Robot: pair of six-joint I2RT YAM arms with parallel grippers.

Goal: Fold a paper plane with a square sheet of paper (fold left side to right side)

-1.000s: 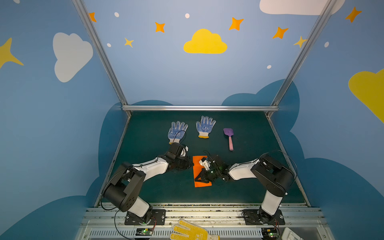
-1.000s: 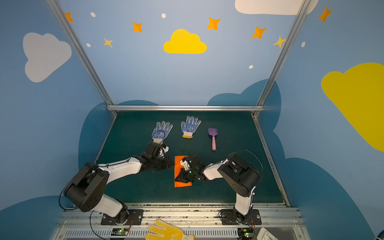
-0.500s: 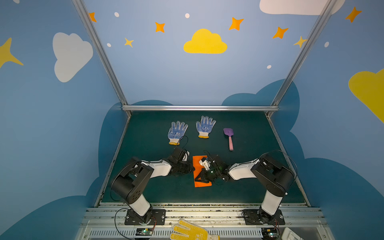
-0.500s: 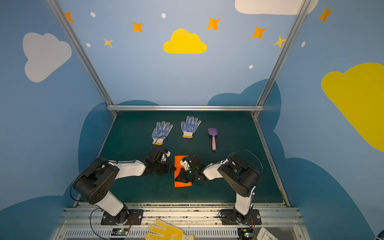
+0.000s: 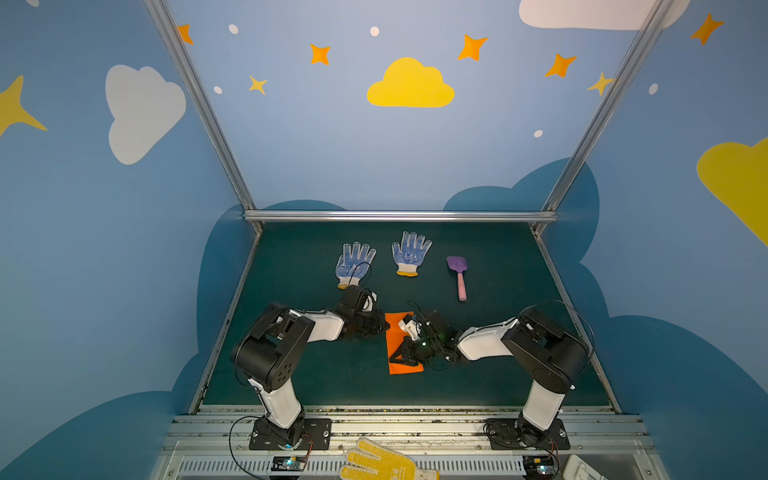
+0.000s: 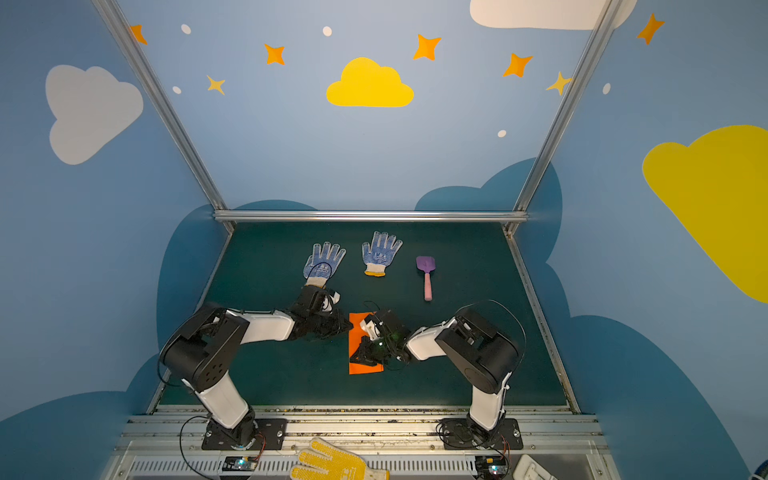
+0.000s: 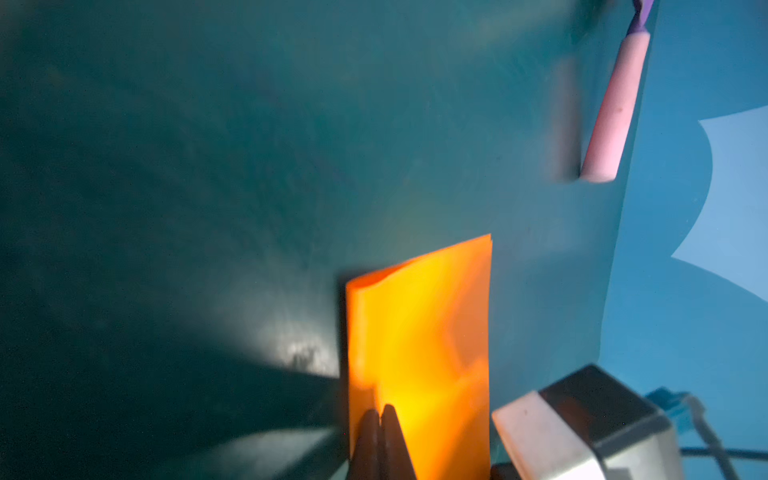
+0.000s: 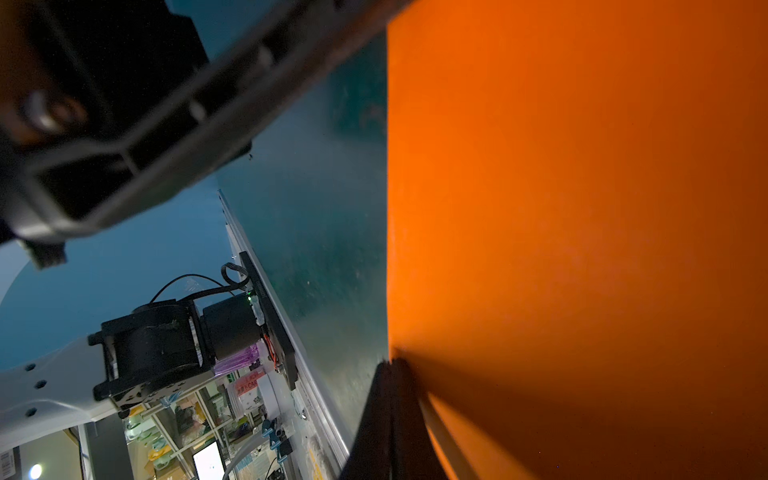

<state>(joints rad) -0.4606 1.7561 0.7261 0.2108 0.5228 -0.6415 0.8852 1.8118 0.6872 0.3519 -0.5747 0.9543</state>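
Observation:
The square sheet of paper [image 5: 406,368] [image 6: 365,369] lies on the green mat as a narrow orange rectangle, folded double. In the left wrist view the paper [image 7: 428,324] shows two layers at its far end. My left gripper [image 5: 384,330] [image 6: 350,328] is shut, its tips [image 7: 380,411] resting on the paper near the left edge. My right gripper [image 5: 395,358] [image 6: 355,357] is also shut, and its tips [image 8: 392,365] press on the paper [image 8: 582,208] at the same left edge, closer to the front. No paper plane shape shows.
Two blue-dotted gloves [image 5: 353,264] [image 5: 410,253] and a purple-and-pink toy shovel [image 5: 459,276] [image 7: 615,104] lie behind the paper. A yellow dotted glove [image 5: 382,461] sits on the front rail. Metal frame bars border the mat [image 5: 498,374].
My left arm has folded in and its shut gripper has come down onto the paper's left edge. The right gripper and the paper have stayed put.

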